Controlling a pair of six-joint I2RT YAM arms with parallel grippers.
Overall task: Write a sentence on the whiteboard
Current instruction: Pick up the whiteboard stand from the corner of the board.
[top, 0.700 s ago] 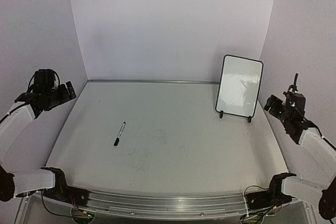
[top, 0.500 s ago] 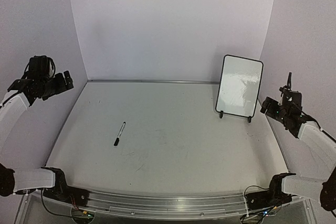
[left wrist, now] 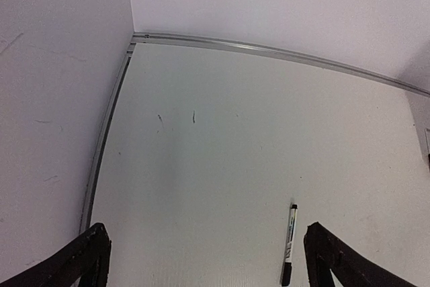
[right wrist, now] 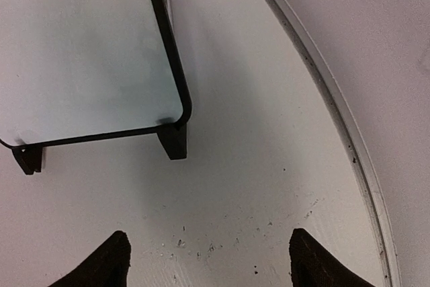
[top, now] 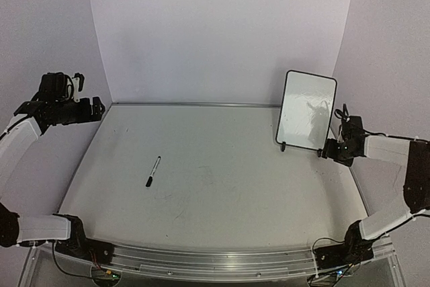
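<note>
Two end effectors, left (left wrist: 205, 233) and right (right wrist: 209, 233), both wide apart; one whiteboard (top: 306, 110), one marker (top: 153, 171)

Open tabletop (top: 222, 159) between marker (top: 153, 171) and whiteboard (top: 307, 109)

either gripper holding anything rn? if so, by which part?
Nothing held. Left gripper and right gripper are both open and empty; the marker lies loose, and the whiteboard stands clear of the fingers.
</note>
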